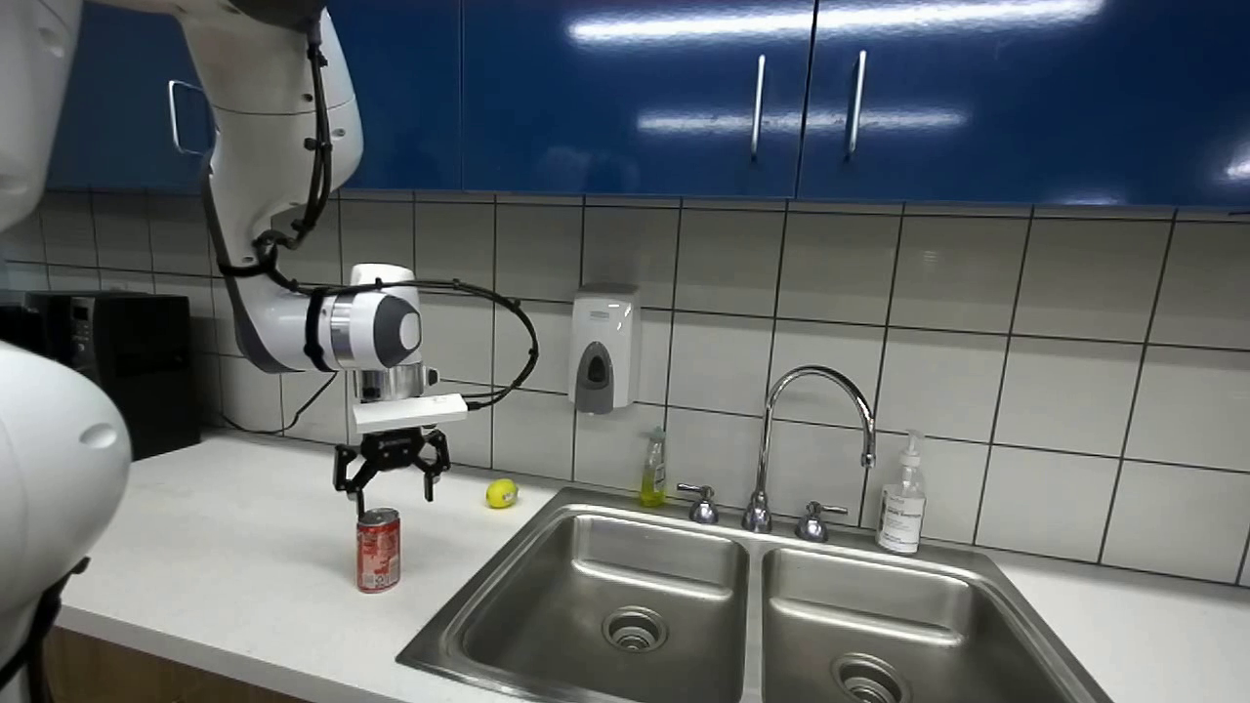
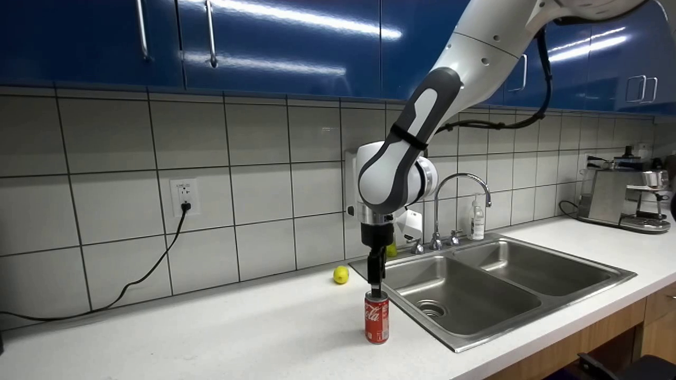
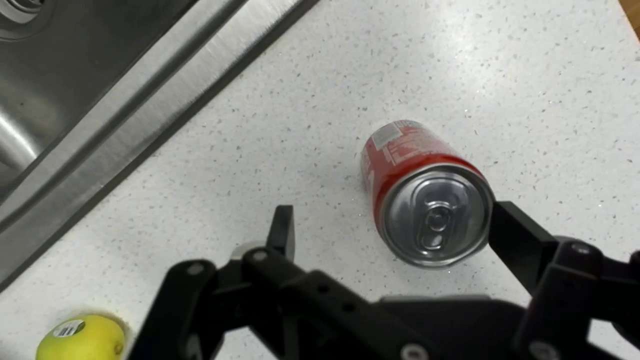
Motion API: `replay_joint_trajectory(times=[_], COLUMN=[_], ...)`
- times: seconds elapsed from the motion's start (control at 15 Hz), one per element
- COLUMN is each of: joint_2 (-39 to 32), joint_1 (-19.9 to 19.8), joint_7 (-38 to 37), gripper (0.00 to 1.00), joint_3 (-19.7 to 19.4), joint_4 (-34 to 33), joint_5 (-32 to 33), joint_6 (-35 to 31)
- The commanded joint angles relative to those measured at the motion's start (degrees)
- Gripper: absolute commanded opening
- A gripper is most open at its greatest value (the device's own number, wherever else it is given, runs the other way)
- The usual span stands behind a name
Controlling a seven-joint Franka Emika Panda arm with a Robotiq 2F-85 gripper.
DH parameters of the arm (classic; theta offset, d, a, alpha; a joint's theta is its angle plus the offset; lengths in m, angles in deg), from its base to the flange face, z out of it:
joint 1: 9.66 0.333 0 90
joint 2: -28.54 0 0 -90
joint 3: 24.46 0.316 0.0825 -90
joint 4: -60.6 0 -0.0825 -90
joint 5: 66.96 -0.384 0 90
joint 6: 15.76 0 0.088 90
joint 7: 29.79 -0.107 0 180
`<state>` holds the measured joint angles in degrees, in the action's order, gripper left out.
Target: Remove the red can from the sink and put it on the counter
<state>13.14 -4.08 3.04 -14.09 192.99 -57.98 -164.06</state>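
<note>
On the counter (image 1: 225, 547), near the sink (image 1: 755, 605): one can (image 2: 377, 322), small, cylindrical, upright. Body glossy red, lettered in white script, a pale printed panel low on the side. Top silver metal, circular, with a raised rim and a tab lying flat.

Claw (image 1: 395, 500): black, jointed, over the counter beside the sink. Jaws spread wider than the can, gripping nothing; one fingertip (image 3: 517, 237) right at the rim, its opposite well apart. Whether the nearer touches cannot be told.

Sink: brushed steel, two basins with rounded corners, a round drain (image 1: 635, 630) in each.

Tap (image 1: 765, 449): polished chrome, tall arch, at the sink's back edge, a lever (image 1: 703, 506) on either side.

Counter: off-white, flat, finely speckled in the wrist view.

Fruit (image 3: 82, 340): yellow, rounded, stickered; near the sink's back corner.

Bottles (image 1: 901, 513), two, at the sink's back edge: one clear with white pump and label, one holding yellow-green liquid.

Tiles (image 2: 259, 192): pale, glossy, dark-jointed, behind the sink.

Dispenser (image 1: 610, 327): white and grey, on the tiles behind the sink.

Cabinets (image 1: 625, 98): blue, high-gloss, above the sink; metal bar handles (image 1: 758, 107).
</note>
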Motion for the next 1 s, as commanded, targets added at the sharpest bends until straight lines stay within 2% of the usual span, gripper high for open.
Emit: replay_joint_trajectory(times=[0.0,0.53,0.93], joint_2=[3.61,7.06,9.56], joint_1=[-1.47,-3.37,-4.70], joint_7=[0.62,-0.85,-7.49], gripper=[1.00,1.00,1.00], joint_3=[0.35,-2.93,-8.05], joint_4=[1.85,3.45,4.25], joint_5=[-1.00,-1.06,1.06], joint_6=[1.26,2.58,5.81])
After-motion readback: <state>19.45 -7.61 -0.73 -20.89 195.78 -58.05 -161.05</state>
